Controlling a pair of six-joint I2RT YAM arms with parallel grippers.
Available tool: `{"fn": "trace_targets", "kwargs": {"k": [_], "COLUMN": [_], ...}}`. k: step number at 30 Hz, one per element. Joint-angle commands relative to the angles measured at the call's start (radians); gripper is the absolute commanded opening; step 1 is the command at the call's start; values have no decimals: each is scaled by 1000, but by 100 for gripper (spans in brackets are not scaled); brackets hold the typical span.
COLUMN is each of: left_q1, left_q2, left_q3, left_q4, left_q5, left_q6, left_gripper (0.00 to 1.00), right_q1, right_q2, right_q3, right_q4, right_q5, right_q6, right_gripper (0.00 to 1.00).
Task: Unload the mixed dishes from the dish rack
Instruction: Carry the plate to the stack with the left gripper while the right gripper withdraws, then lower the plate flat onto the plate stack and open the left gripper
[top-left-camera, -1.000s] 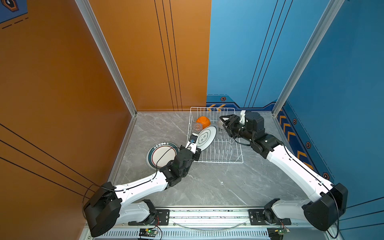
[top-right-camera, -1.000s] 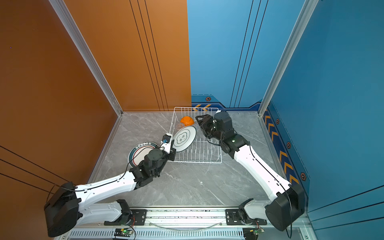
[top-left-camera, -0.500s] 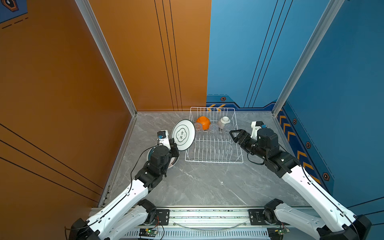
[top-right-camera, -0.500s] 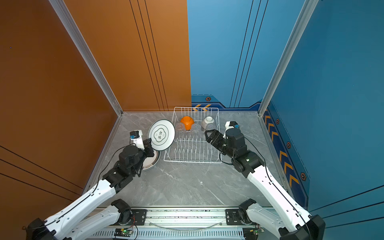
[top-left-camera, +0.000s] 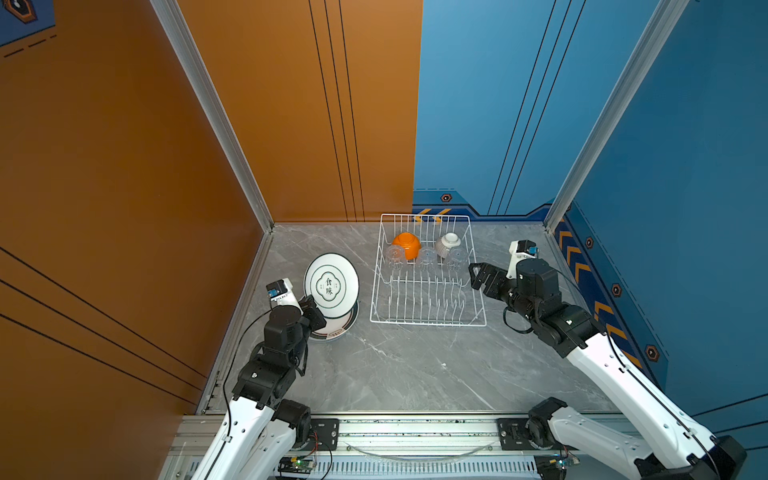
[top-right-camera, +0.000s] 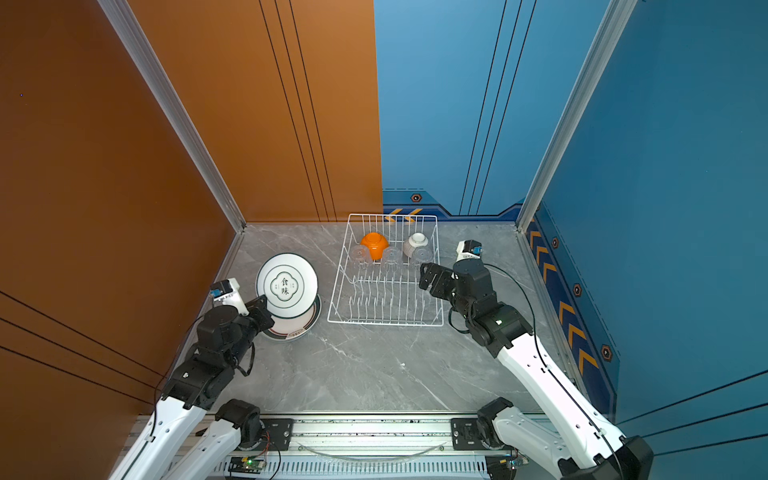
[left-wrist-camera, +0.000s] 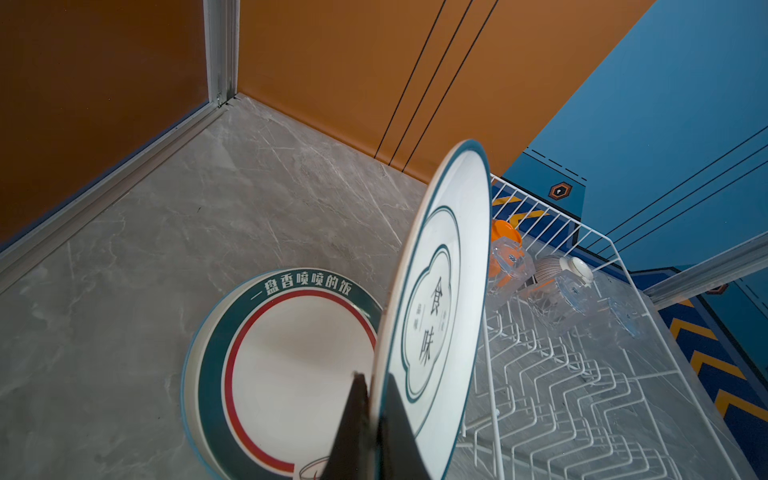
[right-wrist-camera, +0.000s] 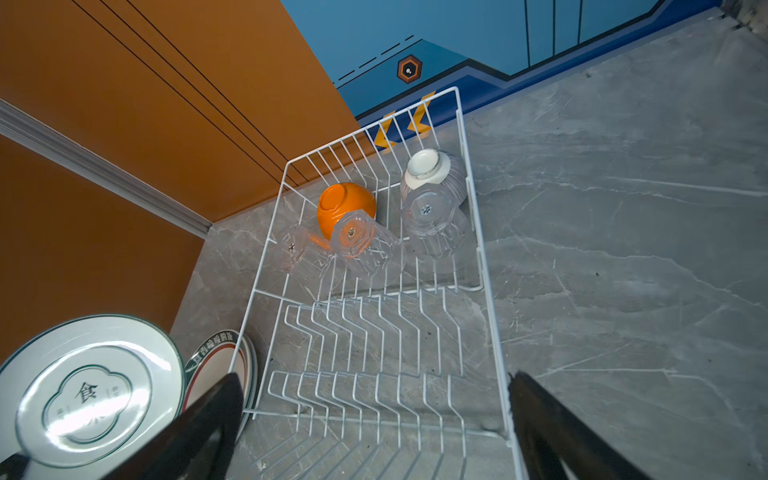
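Grey marble surface (top-left-camera: 415, 365) is carrying everything. Dish rack (top-left-camera: 428, 324) is sitting at the middle of the far edge. Emblem plate (top-left-camera: 331, 286) is being pinched at its lower rim by the left gripper (top-left-camera: 309, 305), jaws pressed onto it. The plate is standing tilted on edge near the left edge, over a flat red-ringed plate (top-left-camera: 338, 330); contact between the two is not resolving. Right gripper (top-left-camera: 473, 276) is hovering at the rack's right rim, jaws spread wide, holding nothing. Orange bowl (top-left-camera: 406, 244) and white ribbed bowl (top-left-camera: 449, 244) are lying inverted at the rack's far end. Three clear glasses (top-left-camera: 427, 255) are resting just in front of them
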Motion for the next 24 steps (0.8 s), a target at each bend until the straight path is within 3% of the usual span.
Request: {"fn": "trace_targets", "kwargs": {"k": [1, 11, 18, 24], "left_q1": [18, 28, 96, 183], "left_q2": [-35, 62, 122, 136], "left_q3": [-27, -17, -40, -49], "left_q4": [-18, 31, 70, 57], "left_q5": [56, 131, 183, 213], "left_q6": [-78, -107, -125, -140], "left_gripper": [0, 0, 0, 0], "right_q1": [-3, -5, -4, -4], "right_q2": [-11, -12, 53, 71], "right_q3": [-32, -58, 9, -29], "right_q4": [18, 89, 99, 136], "right_q5": [129, 365, 364, 348], "right_q6": [-75, -173, -185, -158], "right_gripper": [100, 100, 100, 100]}}
